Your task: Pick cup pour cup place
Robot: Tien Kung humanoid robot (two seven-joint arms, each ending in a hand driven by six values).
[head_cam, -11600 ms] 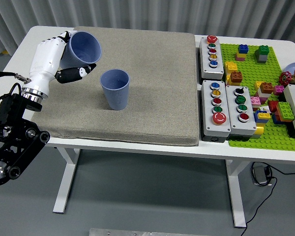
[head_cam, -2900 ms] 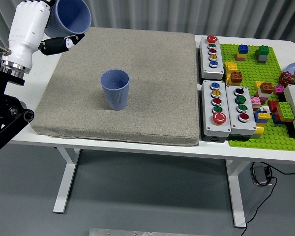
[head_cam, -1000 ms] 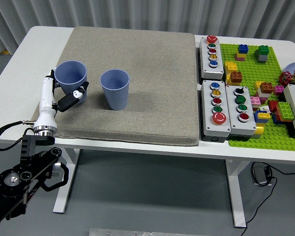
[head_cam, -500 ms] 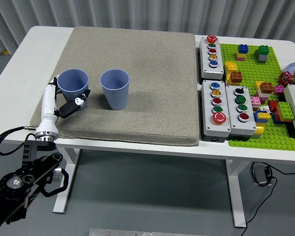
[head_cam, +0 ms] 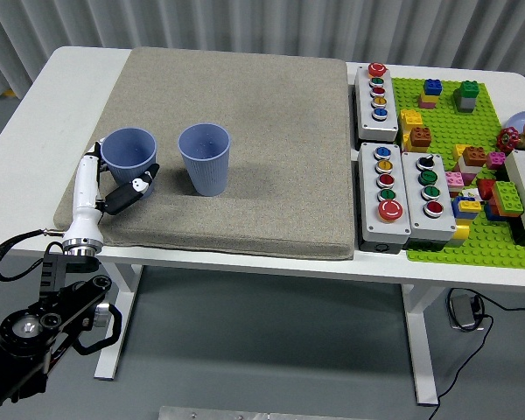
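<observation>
Two blue cups stand upright on the grey mat (head_cam: 262,114). The left cup (head_cam: 129,150) is near the mat's left edge, and my left hand (head_cam: 121,171) is wrapped around it from the left, the thumb (head_cam: 129,190) across its front. The black forearm (head_cam: 85,197) slopes down off the table's near edge. The second cup (head_cam: 205,157) stands free a short way to the right, not touching the first. I cannot see into either cup well enough to tell any contents. My right arm is out of the picture.
Three grey button boxes (head_cam: 377,90) (head_cam: 385,192) (head_cam: 427,185) line the mat's right side. Beyond them lies a green baseplate (head_cam: 451,241) with several coloured bricks. The white table (head_cam: 61,87) shows bare to the left of the mat.
The held cup came down from high and tilted at the upper left to standing upright on the mat beside the other cup. In the last half second it barely shifted.
</observation>
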